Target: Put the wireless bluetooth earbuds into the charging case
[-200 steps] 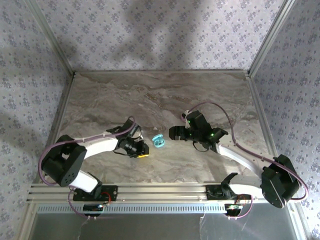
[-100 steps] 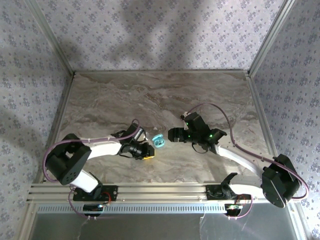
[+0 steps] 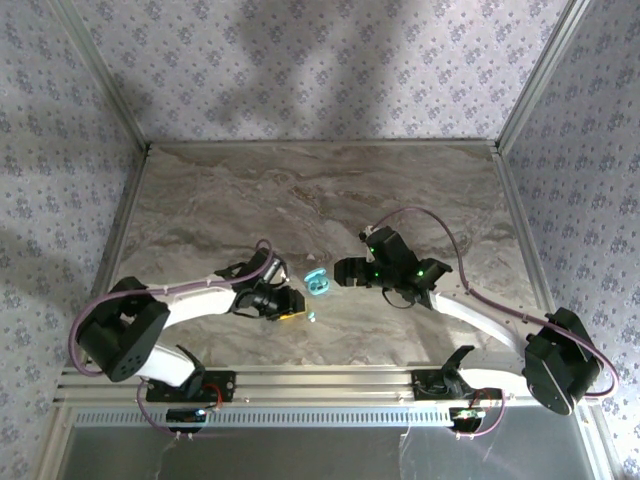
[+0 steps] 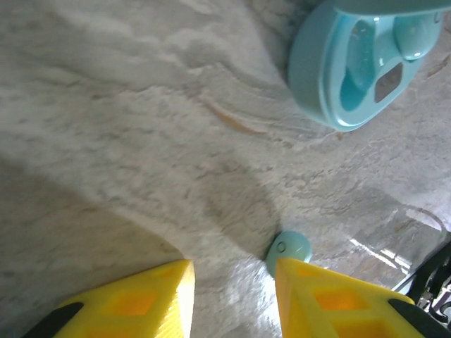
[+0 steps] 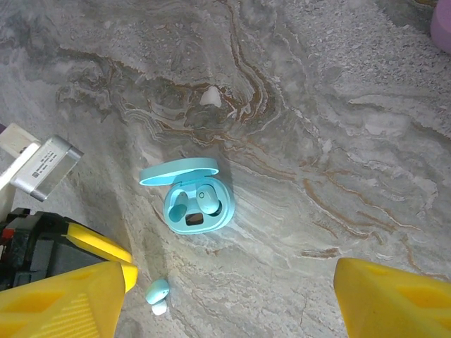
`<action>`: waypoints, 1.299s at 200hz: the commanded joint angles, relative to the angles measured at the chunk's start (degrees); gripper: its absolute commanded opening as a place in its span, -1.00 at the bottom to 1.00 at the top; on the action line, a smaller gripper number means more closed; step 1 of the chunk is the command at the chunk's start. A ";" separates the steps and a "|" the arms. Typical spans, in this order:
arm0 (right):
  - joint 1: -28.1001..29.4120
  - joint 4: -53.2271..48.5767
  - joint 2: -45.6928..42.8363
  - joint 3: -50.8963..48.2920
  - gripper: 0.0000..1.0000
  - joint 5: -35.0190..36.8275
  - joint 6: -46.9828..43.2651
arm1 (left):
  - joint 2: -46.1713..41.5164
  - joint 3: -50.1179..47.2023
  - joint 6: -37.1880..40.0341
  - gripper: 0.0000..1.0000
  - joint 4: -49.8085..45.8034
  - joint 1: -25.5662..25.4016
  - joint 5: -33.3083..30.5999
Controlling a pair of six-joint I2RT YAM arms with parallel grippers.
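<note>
Nearest the arm bases, a loose light blue earbud (image 3: 312, 317) lies on the marble-patterned table (image 3: 220, 200), outside its case. Just left of it, the left end effector (image 3: 288, 305) sits low over the table with its yellow fingers (image 4: 134, 299) apart and nothing between them. In the left wrist view the earbud (image 4: 289, 250) rests at the tip of the right-hand finger, outside the gap; whether it touches that finger I cannot tell.

A little farther on, the blue charging case (image 3: 318, 284) lies open on the table, its lid (image 5: 180, 171) tipped back. One blue earbud (image 5: 209, 201) is seated in a well, and the well beside it looks empty. From the right wrist the loose earbud (image 5: 156, 290) shows near the case, well apart from that open well.

Beyond the case, the right end effector (image 3: 345, 270) hangs above the table, its fingers (image 5: 394, 299) spread wide and holding nothing, with the case below and ahead of them. At the far corner of that view a pale pink rounded object (image 5: 442, 28) is cut off by the edge.
</note>
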 commanded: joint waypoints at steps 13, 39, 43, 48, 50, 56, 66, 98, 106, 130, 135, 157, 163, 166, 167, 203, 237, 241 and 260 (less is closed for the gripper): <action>0.90 -0.88 -0.45 -0.05 0.59 1.11 0.81 | -4.71 0.12 1.19 -0.29 -6.24 0.47 -2.41; 2.53 -0.42 0.45 -0.23 0.53 0.75 1.01 | -7.34 0.95 2.69 -0.29 -9.73 1.84 -2.97; 3.06 -0.33 0.74 -0.16 0.52 0.84 0.99 | -7.70 0.98 3.04 -0.29 -10.14 2.29 -2.88; 3.64 -0.28 1.08 -0.09 0.50 1.01 2.18 | -8.22 1.04 3.38 -0.29 -10.78 2.88 -2.68; 3.86 -0.27 1.26 -0.02 0.49 1.07 2.47 | -8.41 1.01 3.54 -0.29 -10.99 3.18 -2.66; 4.62 -0.33 1.81 0.16 0.45 1.25 2.93 | -9.04 1.06 4.07 -0.28 -11.69 4.17 -2.42; 6.10 -0.56 3.09 0.60 0.44 1.84 3.63 | -9.99 1.21 5.07 -0.24 -12.84 5.77 -2.01; 12.05 -0.74 8.56 3.28 0.38 4.34 5.78 | -12.03 1.79 8.03 -0.07 -15.58 10.52 -0.59; 13.65 -0.98 10.08 4.22 0.37 5.17 6.28 | -12.38 1.70 8.61 -0.02 -15.85 11.78 -0.18; 17.37 -2.55 14.38 7.35 0.32 8.28 8.77 | -13.44 0.92 9.88 0.26 -16.14 15.83 1.74; 18.05 -3.17 15.26 8.07 0.28 9.02 9.46 | -13.60 0.76 10.14 0.31 -16.18 16.65 2.10; 20.27 -5.96 18.60 11.08 0.21 11.58 11.63 | -14.20 0.30 11.43 0.57 -16.68 19.45 3.00; 20.76 -6.50 19.41 11.66 0.20 12.00 12.00 | -14.27 0.22 11.69 0.65 -16.73 19.98 3.19; 20.94 -6.68 19.82 12.11 0.19 12.03 12.10 | -14.20 0.21 11.82 0.68 -16.79 20.18 3.30; 21.03 -6.75 19.97 12.27 0.19 12.05 12.12 | -14.20 0.21 11.88 0.70 -16.79 20.26 3.36; 22.41 -9.37 24.75 16.56 0.17 12.50 12.80 | -14.17 -0.01 12.80 0.96 -16.71 21.98 4.16; 22.68 -11.48 28.11 19.07 0.10 12.43 13.99 | -14.19 -0.49 13.41 0.99 -16.51 23.05 4.85; 22.69 -11.78 28.42 19.26 0.09 12.35 14.16 | -14.21 -0.50 13.43 1.00 -16.49 23.14 4.89; 22.73 -12.75 30.24 20.60 0.09 11.52 14.10 | -14.38 -0.76 13.52 0.99 -16.27 23.63 5.08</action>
